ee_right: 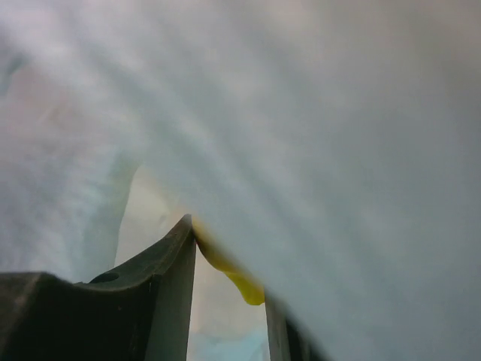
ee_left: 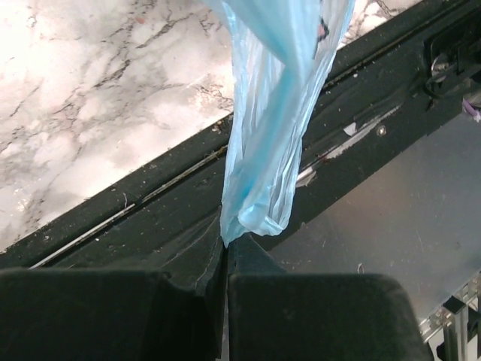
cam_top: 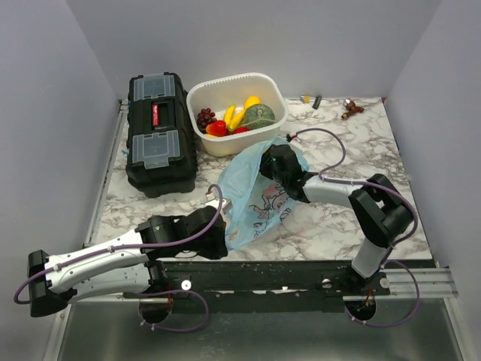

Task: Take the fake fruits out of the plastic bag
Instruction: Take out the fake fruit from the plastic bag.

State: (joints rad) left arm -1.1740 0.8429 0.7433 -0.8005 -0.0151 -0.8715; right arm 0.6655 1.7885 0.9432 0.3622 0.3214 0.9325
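Observation:
The light-blue plastic bag (cam_top: 255, 199) lies mid-table. My left gripper (cam_top: 222, 227) is shut on its near corner; in the left wrist view the closed fingertips (ee_left: 225, 244) pinch the blue film (ee_left: 270, 135). My right gripper (cam_top: 272, 162) is inside the bag's mouth. In the right wrist view, bag film (ee_right: 301, 113) drapes over the gripper (ee_right: 229, 263), and a yellow piece (ee_right: 252, 289) spans between its fingers, mostly hidden. The grape bunch (cam_top: 205, 118), red piece (cam_top: 218, 128), bananas (cam_top: 234, 116) and green melon (cam_top: 258, 116) lie in the white tub (cam_top: 225, 81), with a lemon (cam_top: 252, 100).
A black toolbox (cam_top: 158, 131) stands at the back left beside the tub. Small items (cam_top: 316, 101) and a brown object (cam_top: 351, 110) lie at the back right. A black rail (cam_top: 301, 271) runs along the near table edge.

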